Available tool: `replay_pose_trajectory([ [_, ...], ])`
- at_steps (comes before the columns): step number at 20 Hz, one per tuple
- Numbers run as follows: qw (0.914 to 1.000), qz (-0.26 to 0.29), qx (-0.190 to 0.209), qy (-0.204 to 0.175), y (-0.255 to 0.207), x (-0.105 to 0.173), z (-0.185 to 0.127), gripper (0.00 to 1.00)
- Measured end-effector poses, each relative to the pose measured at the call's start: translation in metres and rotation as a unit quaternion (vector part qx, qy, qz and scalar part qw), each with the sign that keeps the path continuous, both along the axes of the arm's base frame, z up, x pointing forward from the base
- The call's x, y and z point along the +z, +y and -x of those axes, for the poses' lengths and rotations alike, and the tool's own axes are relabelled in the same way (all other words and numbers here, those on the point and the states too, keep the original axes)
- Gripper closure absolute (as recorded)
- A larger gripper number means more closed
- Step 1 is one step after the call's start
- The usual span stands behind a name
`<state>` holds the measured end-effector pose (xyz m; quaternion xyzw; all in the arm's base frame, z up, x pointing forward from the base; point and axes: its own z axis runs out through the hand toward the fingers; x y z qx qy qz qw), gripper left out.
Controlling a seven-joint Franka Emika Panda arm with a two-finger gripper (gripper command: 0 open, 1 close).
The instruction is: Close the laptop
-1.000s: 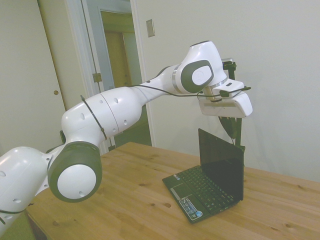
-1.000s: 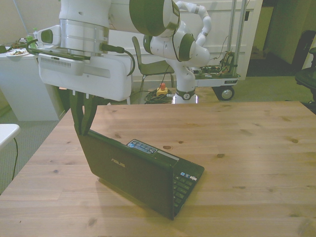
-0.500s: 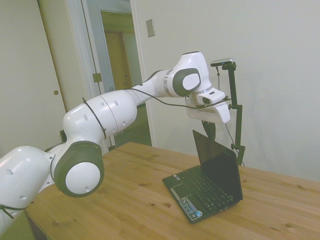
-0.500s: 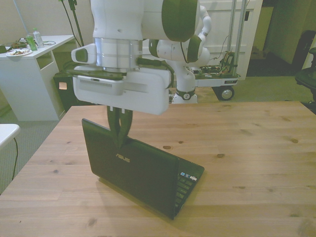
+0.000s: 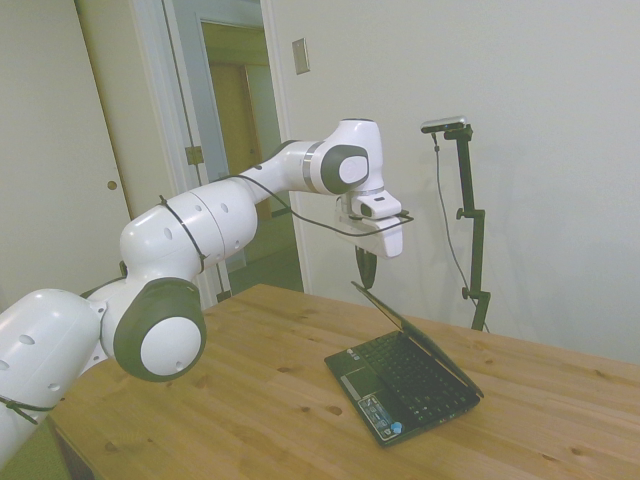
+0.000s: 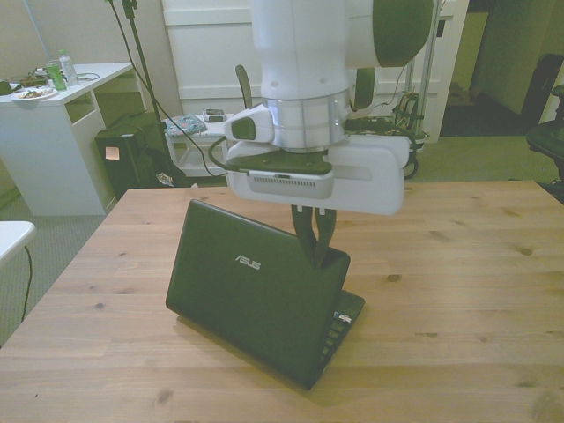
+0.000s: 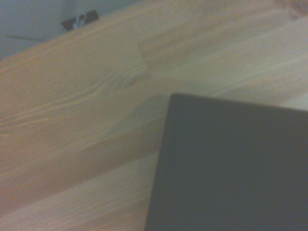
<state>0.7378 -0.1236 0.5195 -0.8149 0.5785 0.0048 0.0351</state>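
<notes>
Now the small black netbook laptop (image 5: 405, 370) sits on the pale wooden plank table (image 6: 458, 264), toward the front view's left, its lid leaning well forward over the black keyboard (image 5: 405, 378) but not yet shut. To finish well, I judge the white arm's two-finger gripper (image 6: 314, 251) should press on the lid's top edge and follow its arc downward and toward the keyboard, easing off near the end so the lid lands softly and the base does not skid. Its dark fingers (image 6: 307, 238) are drawn together to a narrow point; they clasp nothing and only bear against the back of the lid near its top edge.
</notes>
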Motion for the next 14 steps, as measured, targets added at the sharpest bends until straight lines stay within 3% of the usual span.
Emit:
replay_pose_trajectory([
  [9,0.9958,-0.020,-0.054,0.072,-0.057,-0.018,0.026,1.00],
  [14,0.9914,-0.048,-0.056,0.108,-0.067,-0.058,0.025,1.00],
])
